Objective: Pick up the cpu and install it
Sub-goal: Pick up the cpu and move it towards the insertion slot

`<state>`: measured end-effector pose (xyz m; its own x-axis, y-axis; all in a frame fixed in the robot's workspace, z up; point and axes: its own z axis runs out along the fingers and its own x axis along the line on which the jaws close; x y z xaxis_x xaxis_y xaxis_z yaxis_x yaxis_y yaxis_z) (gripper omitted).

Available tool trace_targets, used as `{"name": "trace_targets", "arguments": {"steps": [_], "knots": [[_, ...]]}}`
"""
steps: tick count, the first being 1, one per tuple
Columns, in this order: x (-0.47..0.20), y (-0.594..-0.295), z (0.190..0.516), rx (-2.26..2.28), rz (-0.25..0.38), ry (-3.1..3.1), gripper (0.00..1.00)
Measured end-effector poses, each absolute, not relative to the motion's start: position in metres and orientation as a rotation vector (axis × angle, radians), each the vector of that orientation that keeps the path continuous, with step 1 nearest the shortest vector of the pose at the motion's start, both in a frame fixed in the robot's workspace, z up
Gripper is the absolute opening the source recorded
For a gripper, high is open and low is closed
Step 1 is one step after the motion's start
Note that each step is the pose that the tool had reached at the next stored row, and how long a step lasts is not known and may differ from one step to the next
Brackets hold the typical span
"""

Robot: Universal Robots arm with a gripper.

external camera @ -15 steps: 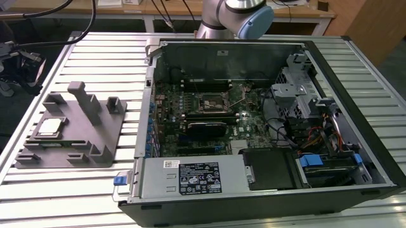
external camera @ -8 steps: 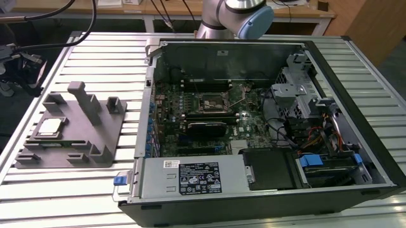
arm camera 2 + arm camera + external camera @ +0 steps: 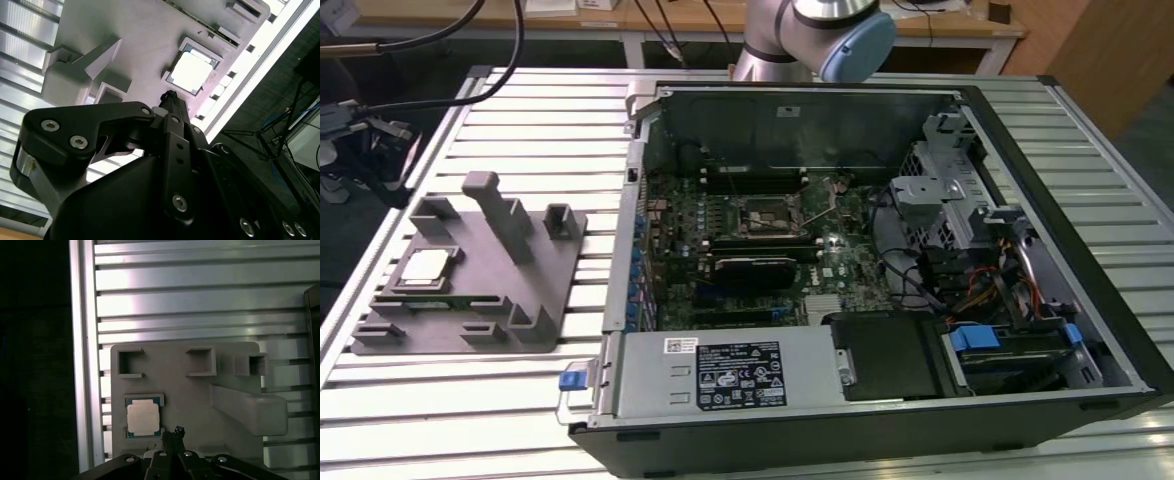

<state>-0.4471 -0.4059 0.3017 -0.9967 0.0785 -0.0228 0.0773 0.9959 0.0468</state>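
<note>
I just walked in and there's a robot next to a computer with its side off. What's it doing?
A robot arm is working on putting a chip into the open computer. Right now the small silver chip lies in its pocket on a grey holder, on the metal table beside the computer. The claw hangs above the holder, near the chip, without touching it. So the chip has not been picked up yet.

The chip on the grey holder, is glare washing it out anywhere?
In the second wrist view the chip is blown out near white; in the first wrist view, bright with its rim clear; in the exterior view, bright, near white.
</note>
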Motion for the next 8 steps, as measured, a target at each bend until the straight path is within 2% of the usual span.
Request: {"name": "trace_targets", "arguments": {"steps": [8], "knots": [[-0.4477,-0.4063,0.2933,0.122,0.072,3.114,0.11]]}}
